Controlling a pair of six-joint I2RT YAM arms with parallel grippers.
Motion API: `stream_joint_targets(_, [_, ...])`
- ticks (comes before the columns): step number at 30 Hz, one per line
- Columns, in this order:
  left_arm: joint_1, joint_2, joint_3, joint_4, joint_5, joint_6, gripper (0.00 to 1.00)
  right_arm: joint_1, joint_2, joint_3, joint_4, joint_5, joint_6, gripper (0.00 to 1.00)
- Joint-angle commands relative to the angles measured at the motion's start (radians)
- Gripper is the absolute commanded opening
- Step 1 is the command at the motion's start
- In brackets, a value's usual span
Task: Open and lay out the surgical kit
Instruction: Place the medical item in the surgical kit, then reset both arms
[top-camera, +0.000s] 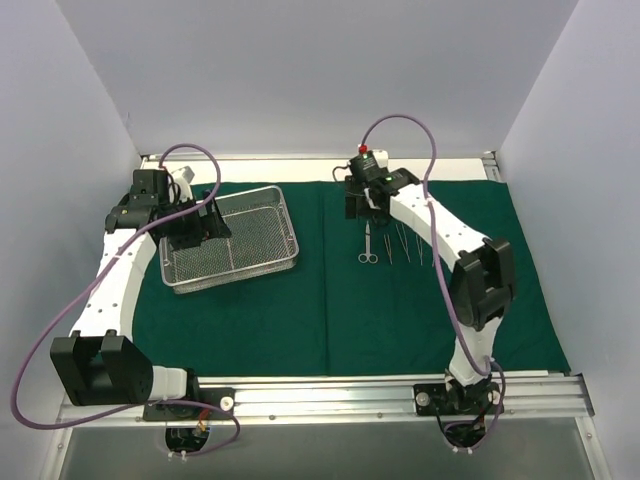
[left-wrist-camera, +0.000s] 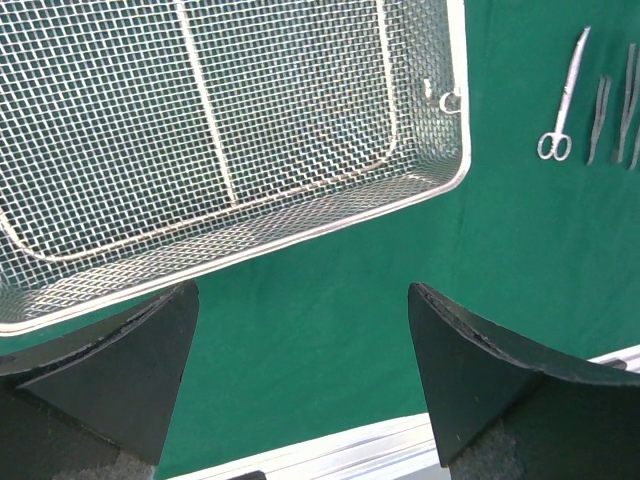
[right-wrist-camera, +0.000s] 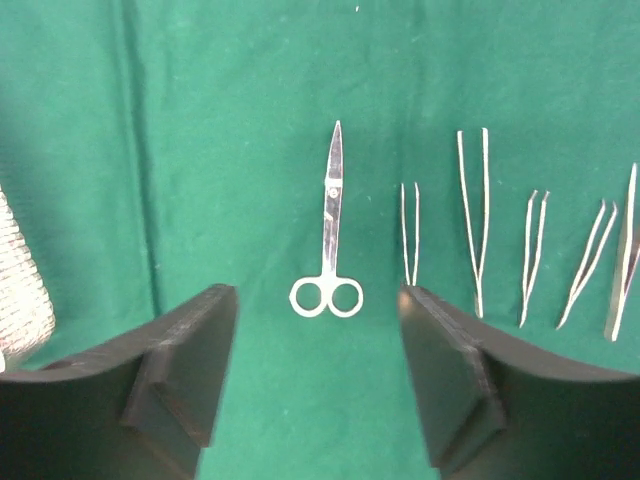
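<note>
Right wrist view gives us the scissors lying flat on the green cloth, first in a row with the forceps beside them. The right fingers stand apart just short of the handle rings, holding nothing. We judge a low pull-away could snag those rings and skew the row. Near the mesh tray, the left fingers gape wide; clipping its rim would drag the cloth.
</note>
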Motion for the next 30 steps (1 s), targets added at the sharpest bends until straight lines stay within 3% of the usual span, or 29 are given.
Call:
stream_joint_targets(1, [0.000,-0.063,-0.020,0.052,0.047,-0.015,0.94,-0.036,-0.129,-0.038,0.001,-0.027,-0.037,0.68])
stream_joint_targets(5, [0.000,-0.093,-0.065,0.084,0.088,-0.026,0.94,-0.093,-0.241,-0.120,0.043,-0.100,-0.054,0.87])
stream_joint_targets(6, [-0.001,-0.097,-0.074,0.088,0.093,-0.029,0.94,-0.107,-0.258,-0.152,0.058,-0.130,-0.054,1.00])
stream_joint_targets(18, [-0.001,-0.151,-0.203,0.202,0.188,-0.073,0.94,-0.150,-0.581,-0.426,0.210,-0.164,0.035,1.00])
stream_joint_targets(22, [0.000,-0.154,-0.266,0.303,0.333,-0.142,0.94,-0.155,-0.702,-0.560,0.274,-0.202,0.066,1.00])
stream_joint_targets(25, [0.000,-0.182,-0.365,0.485,0.473,-0.277,0.94,-0.155,-0.776,-0.667,0.308,-0.229,0.157,1.00])
stream_joint_targets(28, [-0.001,-0.267,-0.562,0.911,0.648,-0.580,0.94,-0.153,-0.870,-0.784,0.360,-0.311,0.210,1.00])
stream_joint_targets(29, [0.000,-0.324,-0.621,1.198,0.683,-0.779,0.94,-0.153,-0.944,-0.819,0.407,-0.330,0.220,1.00])
stream_joint_targets(30, [0.000,-0.355,-0.680,1.336,0.685,-0.887,0.94,-0.153,-0.984,-0.895,0.437,-0.374,0.246,1.00])
